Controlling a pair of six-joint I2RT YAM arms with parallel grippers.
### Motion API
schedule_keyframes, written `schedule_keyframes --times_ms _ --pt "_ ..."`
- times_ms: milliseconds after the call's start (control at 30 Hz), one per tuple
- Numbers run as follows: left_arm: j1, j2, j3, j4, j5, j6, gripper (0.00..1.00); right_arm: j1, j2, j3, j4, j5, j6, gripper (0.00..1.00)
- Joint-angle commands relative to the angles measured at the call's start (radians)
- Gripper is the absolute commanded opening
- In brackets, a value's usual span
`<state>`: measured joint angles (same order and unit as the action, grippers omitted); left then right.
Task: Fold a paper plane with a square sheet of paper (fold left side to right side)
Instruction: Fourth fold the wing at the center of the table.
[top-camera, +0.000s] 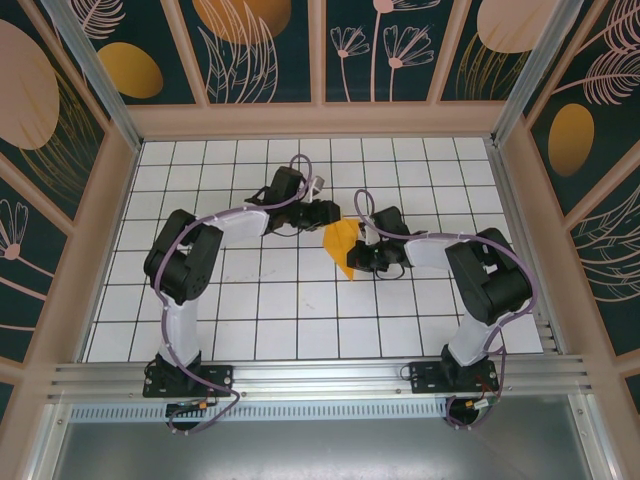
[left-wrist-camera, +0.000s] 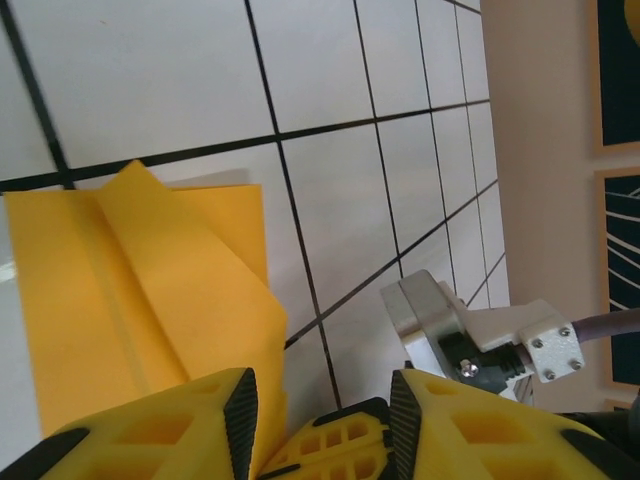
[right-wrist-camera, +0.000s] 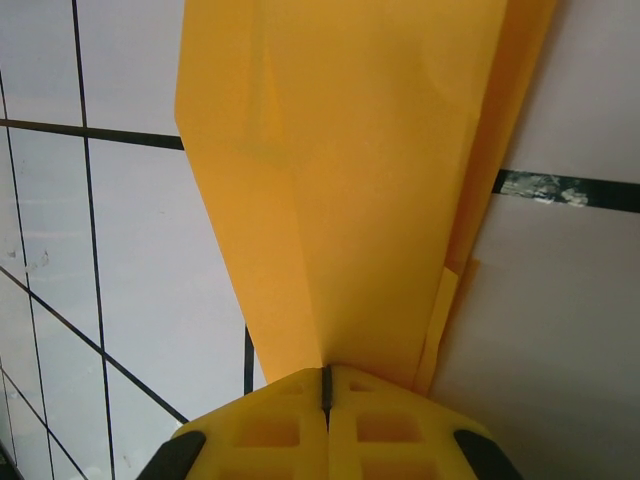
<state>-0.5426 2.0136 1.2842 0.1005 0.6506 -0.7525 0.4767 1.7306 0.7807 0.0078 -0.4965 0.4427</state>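
One half-folded paper plane (top-camera: 342, 243) is hanging out near the middle of the white grid surface (top-camera: 250, 300), right between the two arms, with its pointy end aiming at the near edge. The right gripper (right-wrist-camera: 326, 385) is pinching it, fingers pressed tight together on the folded layers. The left gripper (left-wrist-camera: 320, 400) is hovering at the paper's other edge with its jaws spread apart, gripping nothing. Can't tell if a finger is touching.

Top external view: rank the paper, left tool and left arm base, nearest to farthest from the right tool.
1. Paper, pinched in the right tool.
2. Left tool, just beyond, leftward.
3. Left arm base, near left edge.
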Motion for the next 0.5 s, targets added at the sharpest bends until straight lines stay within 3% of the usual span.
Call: schedule_keyframes --times_ms 0,467 --pt "-0.02 0.049 0.046 -0.008 0.048 0.019 0.41 -0.018 0.018 -0.03 -0.058 0.05 -0.012 0.0" --pt "-0.049 0.179 0.112 -0.004 0.113 0.01 0.37 -0.019 0.048 -0.037 -0.084 0.068 -0.015 0.0"
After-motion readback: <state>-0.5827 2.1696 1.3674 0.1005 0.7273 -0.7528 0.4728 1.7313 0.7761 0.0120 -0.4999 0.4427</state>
